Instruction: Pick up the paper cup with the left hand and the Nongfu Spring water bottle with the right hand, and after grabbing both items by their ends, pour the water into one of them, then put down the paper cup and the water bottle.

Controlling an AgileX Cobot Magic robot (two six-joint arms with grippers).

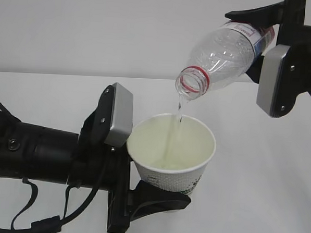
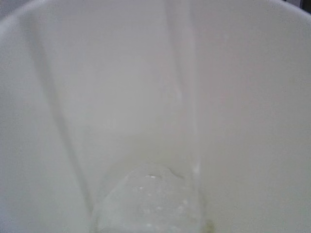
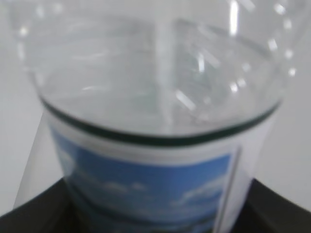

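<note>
cup: upright above worktop, left gripper clamps its base, shallow water inside | bottle: held by right gripper, tilted, mouth down-left over cup, thin stream falling in

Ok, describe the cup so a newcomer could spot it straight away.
Start at the black left arm low in the exterior view; its claw holds a cup near the base. It is white paper, open-topped, upright, catching a thin stream from the clear bottle above.

White table below; plain pale wall behind.
</note>
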